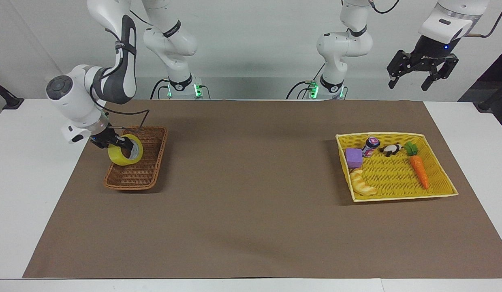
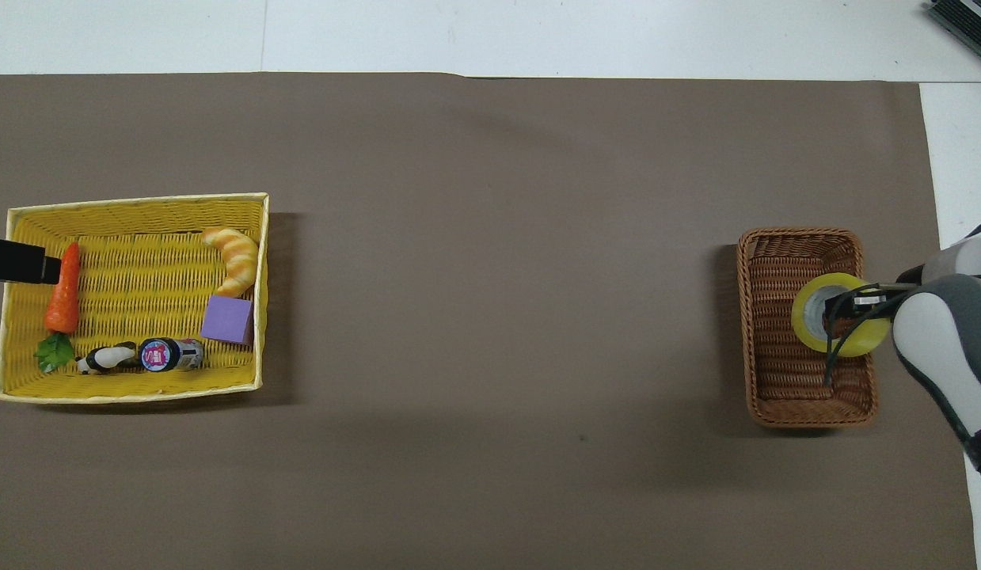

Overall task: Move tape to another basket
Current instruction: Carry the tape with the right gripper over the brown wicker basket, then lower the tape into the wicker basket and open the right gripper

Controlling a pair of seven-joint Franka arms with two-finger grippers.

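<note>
My right gripper (image 1: 123, 142) is shut on the tape (image 1: 117, 158), a yellow roll with a grey core, gripping its wall with one finger inside the core. It holds the roll tilted, low over the brown wicker basket (image 1: 137, 178) at the right arm's end of the table. In the overhead view the tape (image 2: 800, 321) lies over the middle of the basket (image 2: 775, 372), with the right gripper (image 2: 846, 305) on it. I cannot tell whether the roll touches the basket. My left gripper (image 1: 422, 77) waits open and empty, raised high at the left arm's end.
A yellow square basket (image 1: 437, 194) stands at the left arm's end of the table. It holds a carrot (image 1: 419, 171), a croissant (image 1: 362, 184), a purple block (image 1: 353, 157), a small can (image 1: 370, 146) and a black-and-white toy (image 1: 391, 149). A brown mat (image 1: 251, 202) covers the table.
</note>
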